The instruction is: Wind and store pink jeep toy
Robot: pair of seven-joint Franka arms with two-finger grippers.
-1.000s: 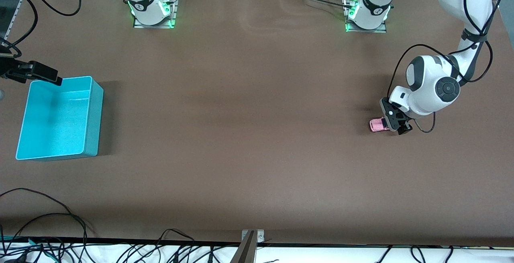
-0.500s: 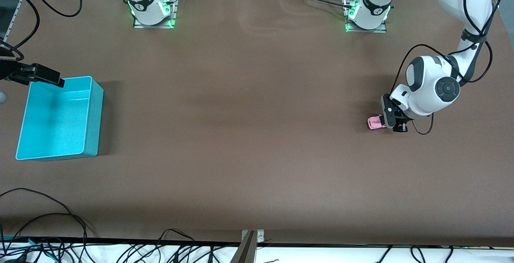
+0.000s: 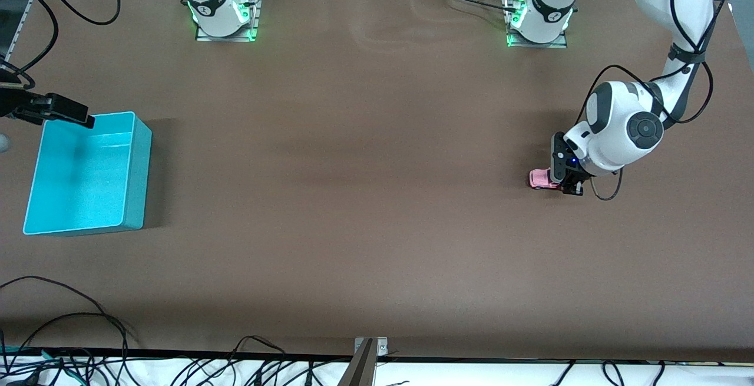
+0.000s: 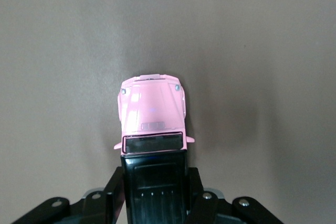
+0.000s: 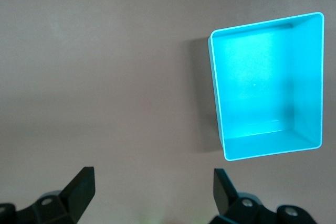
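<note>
Brown tabletop (image 3: 365, 197) carries the pink jeep toy (image 3: 537, 178) at the left arm's end, the left gripper (image 3: 559, 182) down with fingers (image 4: 114, 192) clamped on its black rear; probably the winding step, calling next for a pull-back. Well apart, the right gripper (image 5: 152, 187) waits, fingers spread, by the turquoise bin (image 3: 135, 168)

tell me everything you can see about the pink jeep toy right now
The pink jeep toy is a tiny boxy car that looks like plastic, with a light pink hood, a dark windshield strip and a black roof and rear section. It sits upright on the brown table toward the left arm's end. The left pincer is down at the table and shut on its black rear, a finger pressed to each side. Its wheels are hidden.
</note>
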